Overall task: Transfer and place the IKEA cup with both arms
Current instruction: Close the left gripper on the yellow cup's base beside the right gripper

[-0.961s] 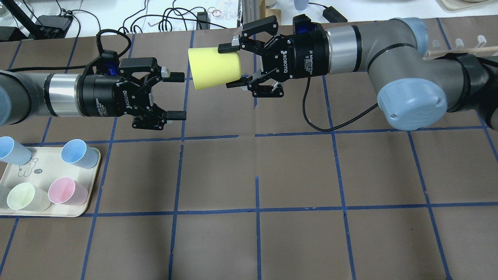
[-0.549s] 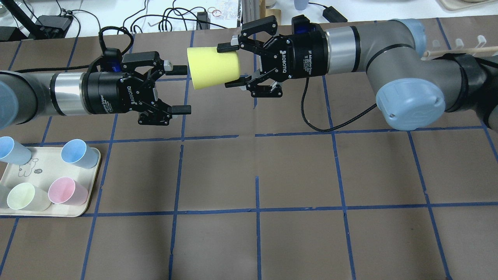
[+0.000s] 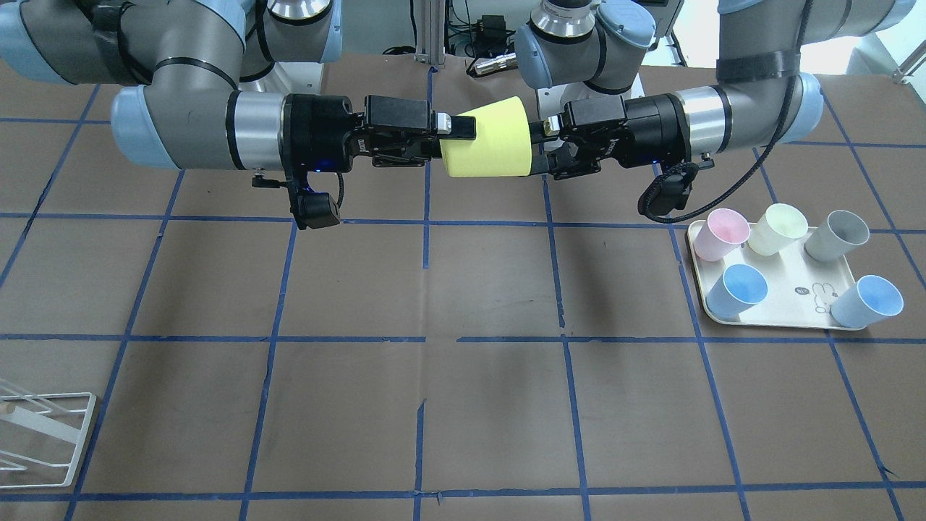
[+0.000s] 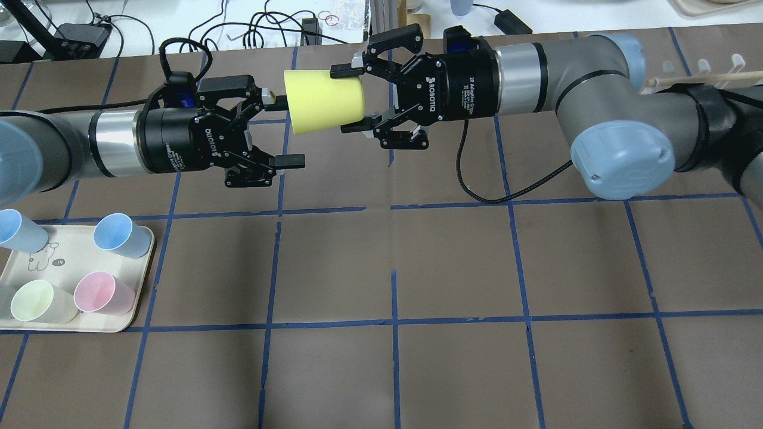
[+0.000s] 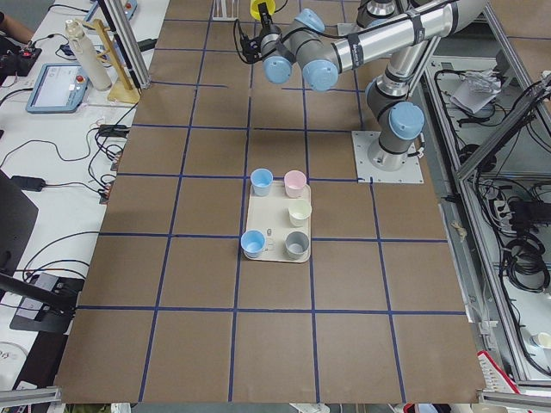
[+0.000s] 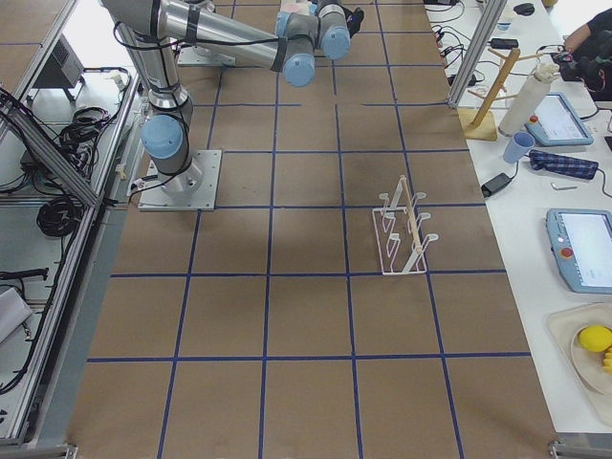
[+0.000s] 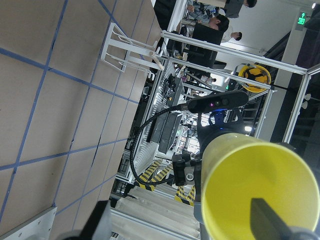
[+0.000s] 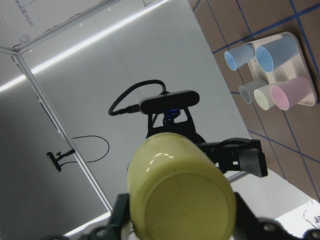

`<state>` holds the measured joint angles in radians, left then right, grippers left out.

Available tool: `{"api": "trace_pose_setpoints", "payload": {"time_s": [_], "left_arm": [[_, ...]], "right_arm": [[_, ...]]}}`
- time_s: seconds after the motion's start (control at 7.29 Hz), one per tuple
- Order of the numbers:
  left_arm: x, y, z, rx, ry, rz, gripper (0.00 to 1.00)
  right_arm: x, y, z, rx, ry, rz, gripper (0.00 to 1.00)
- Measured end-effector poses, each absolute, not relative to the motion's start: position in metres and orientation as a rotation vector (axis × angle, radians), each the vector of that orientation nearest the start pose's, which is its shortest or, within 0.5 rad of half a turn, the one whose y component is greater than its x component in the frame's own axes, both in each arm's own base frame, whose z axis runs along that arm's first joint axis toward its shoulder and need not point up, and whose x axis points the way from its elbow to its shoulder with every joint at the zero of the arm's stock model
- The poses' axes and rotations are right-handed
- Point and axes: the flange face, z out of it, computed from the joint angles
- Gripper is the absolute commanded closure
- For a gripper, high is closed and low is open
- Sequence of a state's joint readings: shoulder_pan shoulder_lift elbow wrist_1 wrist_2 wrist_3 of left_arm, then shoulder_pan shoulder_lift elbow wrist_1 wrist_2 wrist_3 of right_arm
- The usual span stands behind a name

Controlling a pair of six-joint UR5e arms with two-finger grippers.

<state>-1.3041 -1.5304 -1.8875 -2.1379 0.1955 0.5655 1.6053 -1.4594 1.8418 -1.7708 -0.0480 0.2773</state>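
Nearest us, on the brown table with its blue tape grid (image 4: 334, 369), the cream rectangular tray (image 4: 59, 277) carries its pastel plastic cups: a pink cup (image 4: 101, 293), a pale yellow cup (image 4: 33, 301), a grey cup, two light blue cups (image 4: 116, 233). We see no bright one among them.

Further out, in the air above the table, the bright yellow tapered plastic tumbler (image 4: 322, 101) lies on its side. The right arm's black two-finger gripper (image 4: 343, 100) is clamped across its narrow base end. Facing it, the left arm's black two-finger gripper (image 4: 286, 131) is spread wide, one finger at the tumbler's open mouth, the other out beside the wall, nothing pinched.

We judge the pickup done and the hand-over halfway. The left gripper has yet to close and the right to let go, then comes the placing, likely on that tray.

Beyond it all sits a white bench with black cables (image 4: 256, 30).
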Motion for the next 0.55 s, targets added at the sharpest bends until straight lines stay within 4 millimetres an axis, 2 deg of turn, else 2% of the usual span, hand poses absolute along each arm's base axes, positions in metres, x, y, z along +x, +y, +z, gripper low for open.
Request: {"api": "trace_pose_setpoints", "payload": {"time_s": [0.14, 0.41, 0.55], "left_arm": [[-0.1159, -0.4588, 0.3938, 0.345, -1.659, -0.12, 0.33], [-0.1151, -0.4597, 0.3927, 0.347, -1.655, -0.115, 0.4], [-0.1146, -0.4604, 0.3918, 0.348, -1.655, -0.115, 0.47]], "right_arm": [[0.2504, -0.5006, 0.414, 0.34, 1.596, 0.391, 1.0], [0.2506, -0.5009, 0.413, 0.347, 1.596, 0.398, 1.0], [0.2506, -0.5011, 0.4131, 0.353, 1.596, 0.404, 1.0]]}}
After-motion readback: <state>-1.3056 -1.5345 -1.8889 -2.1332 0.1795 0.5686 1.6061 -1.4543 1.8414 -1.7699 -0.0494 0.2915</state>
